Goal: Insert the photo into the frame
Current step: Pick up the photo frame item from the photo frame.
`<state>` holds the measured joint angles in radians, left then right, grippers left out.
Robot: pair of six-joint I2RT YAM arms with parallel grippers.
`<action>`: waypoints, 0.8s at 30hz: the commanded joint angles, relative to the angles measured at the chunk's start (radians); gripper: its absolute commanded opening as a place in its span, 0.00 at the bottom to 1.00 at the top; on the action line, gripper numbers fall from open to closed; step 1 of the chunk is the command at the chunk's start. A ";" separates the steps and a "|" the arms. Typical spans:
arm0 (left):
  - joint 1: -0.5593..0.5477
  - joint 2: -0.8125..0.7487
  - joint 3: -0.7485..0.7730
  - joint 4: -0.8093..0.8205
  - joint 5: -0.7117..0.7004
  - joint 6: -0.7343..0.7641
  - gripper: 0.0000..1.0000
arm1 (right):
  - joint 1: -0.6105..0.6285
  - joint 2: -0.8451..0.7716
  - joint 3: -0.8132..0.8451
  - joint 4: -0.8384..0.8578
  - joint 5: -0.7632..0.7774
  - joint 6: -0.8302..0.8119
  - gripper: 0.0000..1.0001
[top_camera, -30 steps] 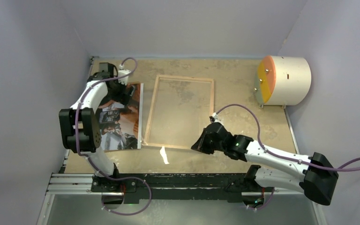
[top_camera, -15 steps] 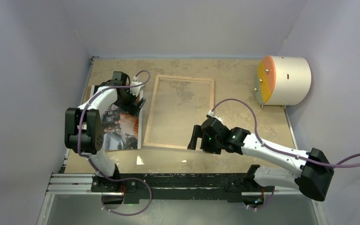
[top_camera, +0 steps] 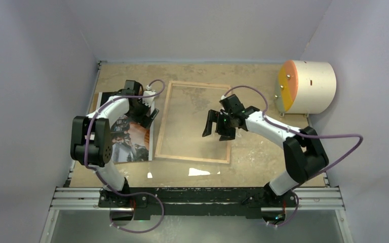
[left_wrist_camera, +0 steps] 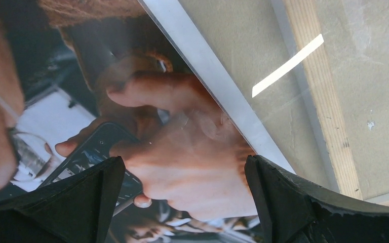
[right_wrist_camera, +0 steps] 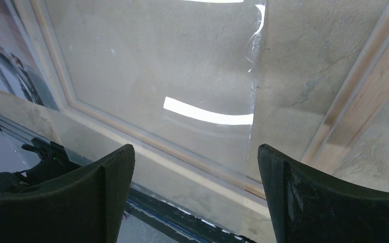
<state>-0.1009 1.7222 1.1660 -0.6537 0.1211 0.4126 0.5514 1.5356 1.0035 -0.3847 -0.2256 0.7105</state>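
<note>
Top external view showed the table [top_camera: 253, 81] carrying the frame [top_camera: 162, 119] wood side up at its middle. The photo [top_camera: 134, 144] lay picture-up between the frame's left rim and the table's left edge, just beside that rim. The left hand [top_camera: 149, 115] hung spread over the far half of the photo's right edge, holding nothing. The right hand [top_camera: 217, 126] hung spread above the frame's right side, also empty. I judged the pickup came next: the print lay flat and thin, so one finger would have to work under its white edge. Room looked tight leftward by the wall, and the right hand would need to clear the frame's opening.
</note>
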 commanded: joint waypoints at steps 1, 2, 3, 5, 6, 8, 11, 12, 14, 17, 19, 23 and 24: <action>-0.008 -0.016 -0.025 0.040 -0.018 0.022 0.97 | -0.042 0.041 0.042 0.021 -0.130 -0.094 0.92; -0.008 -0.015 -0.029 0.044 -0.018 0.022 0.97 | -0.051 0.053 0.039 0.023 -0.134 -0.098 0.92; -0.009 -0.014 -0.032 0.047 -0.018 0.020 0.97 | -0.059 0.065 0.034 0.030 -0.146 -0.105 0.92; -0.012 -0.011 -0.036 0.052 -0.018 0.019 0.97 | -0.069 0.086 0.015 0.056 -0.173 -0.108 0.92; -0.013 -0.010 -0.037 0.053 -0.017 0.019 0.97 | -0.071 0.096 0.003 0.070 -0.186 -0.108 0.92; -0.018 -0.010 -0.041 0.059 -0.020 0.018 0.97 | -0.071 0.124 -0.015 0.092 -0.207 -0.113 0.92; -0.022 -0.009 -0.048 0.065 -0.028 0.018 0.97 | -0.071 0.157 -0.049 0.128 -0.220 -0.114 0.91; -0.023 -0.009 -0.051 0.067 -0.029 0.018 0.97 | -0.071 0.166 -0.058 0.141 -0.222 -0.114 0.91; -0.023 -0.008 -0.056 0.069 -0.029 0.017 0.97 | -0.071 0.176 -0.073 0.162 -0.220 -0.109 0.91; -0.026 -0.009 -0.066 0.074 -0.028 0.016 0.97 | -0.071 0.190 -0.088 0.199 -0.217 -0.107 0.91; -0.028 -0.005 -0.068 0.074 -0.028 0.015 0.97 | -0.071 0.205 -0.096 0.226 -0.230 -0.099 0.90; -0.029 0.002 -0.074 0.075 -0.023 0.014 0.97 | -0.071 0.224 -0.131 0.333 -0.316 -0.055 0.89; -0.031 0.004 -0.076 0.075 -0.023 0.015 0.97 | -0.071 0.222 -0.143 0.367 -0.348 -0.039 0.88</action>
<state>-0.1207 1.7226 1.1007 -0.5953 0.0956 0.4126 0.4774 1.7153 0.9192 -0.1326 -0.5095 0.6464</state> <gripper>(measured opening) 0.973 0.890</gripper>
